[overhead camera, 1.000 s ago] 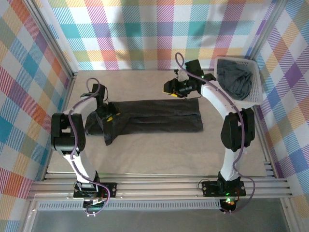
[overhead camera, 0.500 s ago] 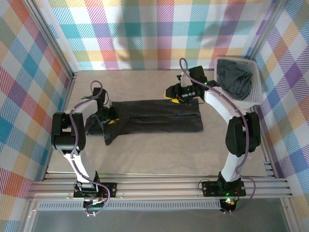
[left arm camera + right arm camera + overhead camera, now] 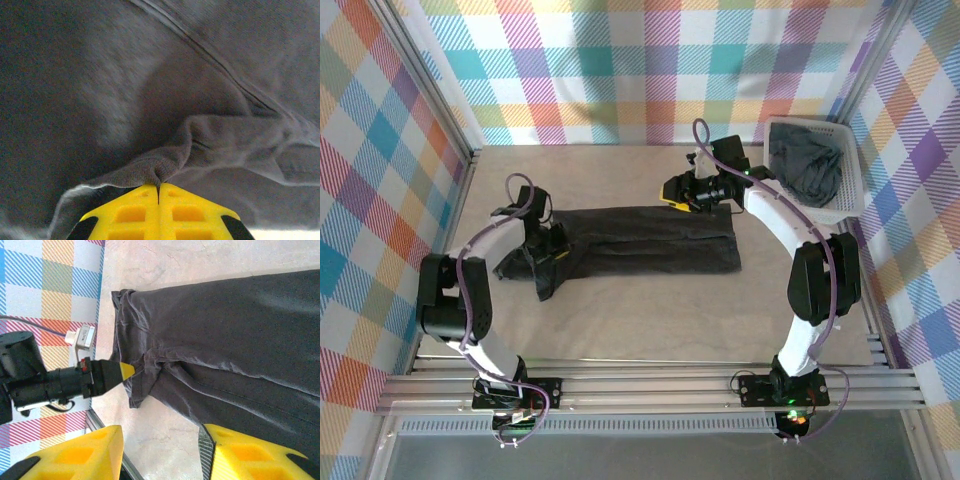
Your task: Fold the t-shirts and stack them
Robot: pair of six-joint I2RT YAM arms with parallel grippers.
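Note:
A dark grey t-shirt (image 3: 640, 240) lies folded into a long band across the middle of the table. My left gripper (image 3: 548, 252) sits on its left end; in the left wrist view the yellow fingertips (image 3: 150, 192) are pressed together, and my left gripper (image 3: 158, 187) is shut on a raised ridge of the t-shirt (image 3: 165, 167). My right gripper (image 3: 674, 192) hovers over the shirt's far edge. In the right wrist view it (image 3: 160, 442) stands open over bare table beside the shirt (image 3: 225, 335). The left gripper's yellow tip (image 3: 126, 371) touches the cloth there.
A white lattice basket (image 3: 850, 165) stands at the back right with another dark t-shirt (image 3: 807, 165) heaped inside. Metal frame rails run along the table's front edge (image 3: 640, 385) and plaid walls surround it. Bare beige table (image 3: 650, 320) lies in front of the shirt.
My left gripper has closed onto the shirt's left end and pinched up a ridge of cloth. The right gripper shifted slightly toward the shirt's far edge and stays open.

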